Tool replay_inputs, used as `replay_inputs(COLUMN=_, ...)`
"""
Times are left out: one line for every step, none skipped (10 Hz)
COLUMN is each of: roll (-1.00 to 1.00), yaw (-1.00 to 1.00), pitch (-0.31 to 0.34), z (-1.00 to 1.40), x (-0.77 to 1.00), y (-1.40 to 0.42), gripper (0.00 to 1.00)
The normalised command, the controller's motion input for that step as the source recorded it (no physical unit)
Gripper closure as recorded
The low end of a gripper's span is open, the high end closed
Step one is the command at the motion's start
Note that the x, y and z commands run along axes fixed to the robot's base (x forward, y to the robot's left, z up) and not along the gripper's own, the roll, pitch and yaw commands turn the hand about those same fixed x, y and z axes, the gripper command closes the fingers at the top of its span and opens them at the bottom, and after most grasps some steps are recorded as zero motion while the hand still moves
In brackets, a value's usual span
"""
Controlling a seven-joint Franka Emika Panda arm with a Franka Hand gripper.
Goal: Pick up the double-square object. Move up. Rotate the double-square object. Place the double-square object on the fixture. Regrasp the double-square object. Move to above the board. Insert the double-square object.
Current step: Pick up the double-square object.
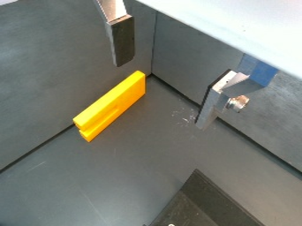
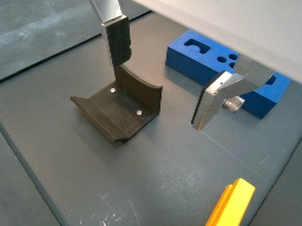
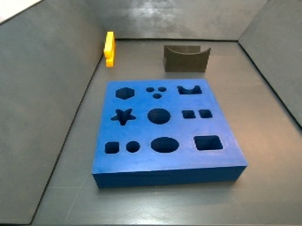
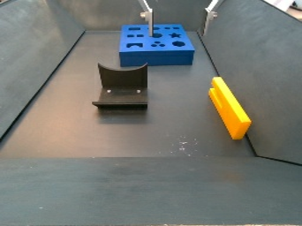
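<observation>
The double-square object (image 1: 109, 106) is a yellow-orange bar lying on the dark floor along a side wall, also seen in both side views (image 3: 109, 48) (image 4: 230, 108). The fixture (image 2: 118, 110) stands on the floor beside the piece, as a side view (image 4: 122, 86) shows. My gripper (image 1: 163, 94) hangs open high above the floor, with nothing between its fingers (image 1: 122, 40). In a side view only the fingertips (image 4: 147, 12) show, at the picture's upper edge above the board (image 4: 156, 44).
Grey walls close in the floor on all sides. The board (image 3: 165, 132) has several shaped cut-outs in its top. The fixture (image 3: 185, 58) stands near the far wall, to the right of the yellow piece, which lies close against the left wall.
</observation>
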Motion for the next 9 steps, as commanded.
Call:
replay_inputs(roll=0.00, yaw=0.00, pitch=0.000, z=0.00, x=-0.02, y=0.00, gripper=0.00)
replay_inputs(roll=0.00, yaw=-0.05, pitch=-0.053, z=-0.09, x=-0.41, y=0.06, gripper=0.00)
replay_inputs(roll=0.00, yaw=0.05, pitch=-0.227, z=-0.43, x=-0.82, y=0.43, gripper=0.00)
replay_inputs(roll=0.04, yaw=0.00, pitch=-0.267, z=-0.60, x=-1.00, y=0.49, gripper=0.00)
replay_inputs(roll=0.02, yaw=0.00, pitch=-0.281, z=-0.66, x=-1.00, y=0.52, gripper=0.00)
replay_inputs(roll=0.00, yaw=0.00, pitch=-0.321, z=-0.66, x=-0.98, y=0.51, gripper=0.00)
replay_inputs(roll=0.06, yaw=0.00, pitch=-0.181, z=-0.60, x=-0.90, y=0.44, gripper=0.00)
replay_inputs(roll=0.08, yaw=0.01, pitch=-0.144, z=-0.64, x=-0.85, y=0.41, gripper=0.00)
replay_inputs(roll=0.09, yaw=0.00, pitch=-0.140, z=-0.69, x=-0.74, y=0.32, gripper=0.00)
